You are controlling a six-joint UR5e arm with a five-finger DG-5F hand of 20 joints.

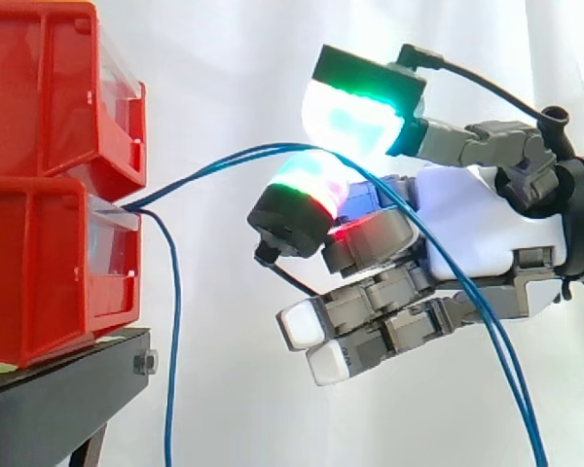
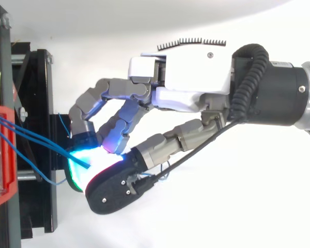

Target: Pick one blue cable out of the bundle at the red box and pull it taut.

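1. Hand [image 1: 475, 226] pinches the blue cable [image 1: 209, 165] between thumb and finger pads, at 3 o'clock from the red box [image 1: 39, 263].
2. Likely thin, limp and slippery: hold it mid-pad, firmly.

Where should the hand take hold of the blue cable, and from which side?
On the free span right of the red box, coming level from the right: the blue cable arches clear in air there, and the hand pinches it.

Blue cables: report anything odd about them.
Two blue cables, not one, run from the lower red box between the hand's glowing pads, then sag across its palm. A third cable hangs loose beside the box.
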